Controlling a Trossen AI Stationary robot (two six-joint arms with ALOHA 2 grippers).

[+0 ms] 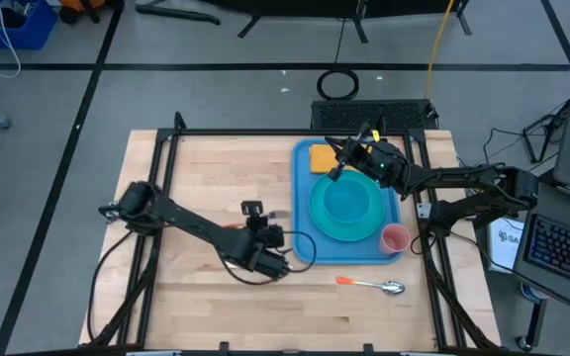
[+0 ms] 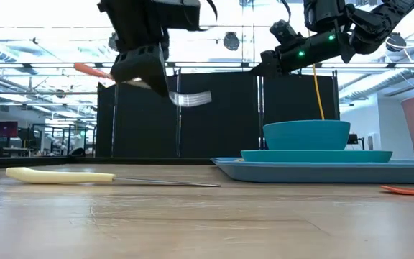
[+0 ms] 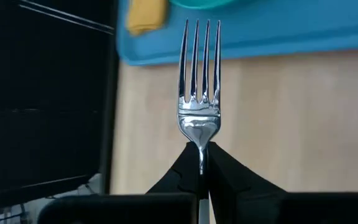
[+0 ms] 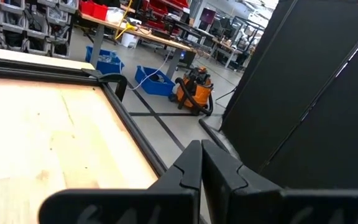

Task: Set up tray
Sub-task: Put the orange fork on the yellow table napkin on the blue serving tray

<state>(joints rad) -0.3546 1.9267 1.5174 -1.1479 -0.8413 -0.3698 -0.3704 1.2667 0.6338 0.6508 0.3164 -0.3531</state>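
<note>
Watching from my station, left to right:
Left gripper (image 3: 201,167): I see it clamped on a fork (image 3: 199,93), raised above the wooden table (image 1: 196,188), beside the tray's near-left corner.
Tray (image 1: 303,198): blue, on the table's right half, carrying plate, bowl, napkin, pink cup.
Right gripper (image 4: 202,163): fingers pressed together, empty, above the tray's far end.
Room: grey floor, workshop benches behind.

A turquoise plate (image 1: 347,208) carried a bowl (image 2: 306,134). A yellow napkin (image 1: 320,157) lay near the plate, a pink cup (image 1: 394,238) at its other side. An orange-handled spoon (image 1: 372,285) and a cream-handled knife (image 2: 85,176) lay on the tabletop (image 1: 206,168). A fork (image 3: 199,93) was raised above the tabletop.
</note>
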